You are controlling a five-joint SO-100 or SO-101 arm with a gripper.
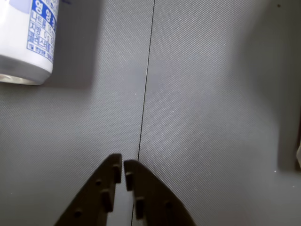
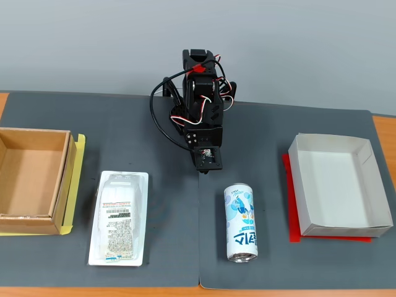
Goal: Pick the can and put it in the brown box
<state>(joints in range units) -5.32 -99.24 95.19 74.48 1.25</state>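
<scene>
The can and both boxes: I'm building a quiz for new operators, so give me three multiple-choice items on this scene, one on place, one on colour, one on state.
1. In the fixed view, where is the can?
A. Inside the brown box
B. On the mat between the package and the white box
C. On top of the package

2. What colour is the sheet under the white box?
A. Red
B. Yellow
C. Green

3. What state is the gripper in?
A. Shut on the can
B. Wide open
C. Shut and empty

Answers: 1 B, the can lies on its side on the grey mat, right of the package, left of the white box. 2 A, a red edge shows beneath it; the yellow sheet is under the brown box. 3 C, the wrist view shows the fingers nearly touching with nothing between them.
</scene>
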